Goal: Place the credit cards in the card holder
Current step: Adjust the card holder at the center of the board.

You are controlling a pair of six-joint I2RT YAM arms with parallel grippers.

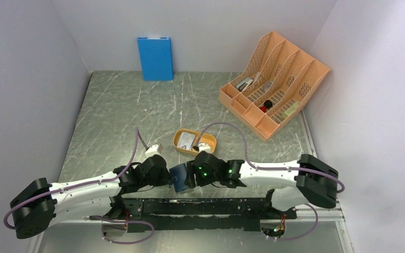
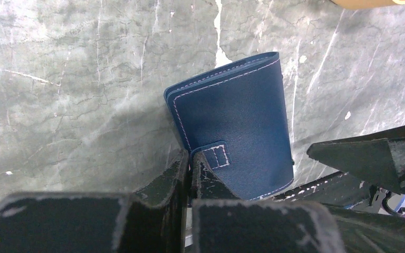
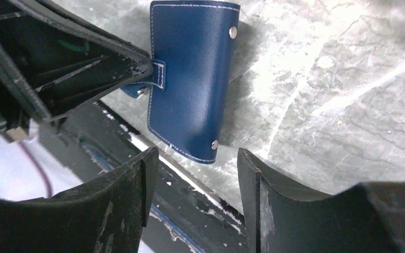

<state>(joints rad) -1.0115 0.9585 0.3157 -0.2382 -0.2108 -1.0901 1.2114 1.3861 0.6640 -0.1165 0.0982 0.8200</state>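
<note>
The card holder [image 1: 179, 178], a folded navy wallet, lies flat on the table between my two grippers, near the front rail. My left gripper [image 2: 191, 158] is shut on the snap tab [image 2: 216, 155] at the wallet's [image 2: 237, 121] side. In the right wrist view that tab [image 3: 158, 74] runs into the left fingertips [image 3: 137, 66]. My right gripper [image 3: 195, 158] is open just short of the wallet's [image 3: 190, 79] lower edge, with nothing between its fingers. A grey-silver credit card [image 1: 187, 139] lies in the orange tray [image 1: 182, 147].
An orange file organizer [image 1: 274, 79] with small items stands at the back right. A bright blue panel [image 1: 155, 58] leans on the back wall. The black rail [image 1: 205, 205] runs along the near edge, right in front of the wallet. Walls close in the left and right sides.
</note>
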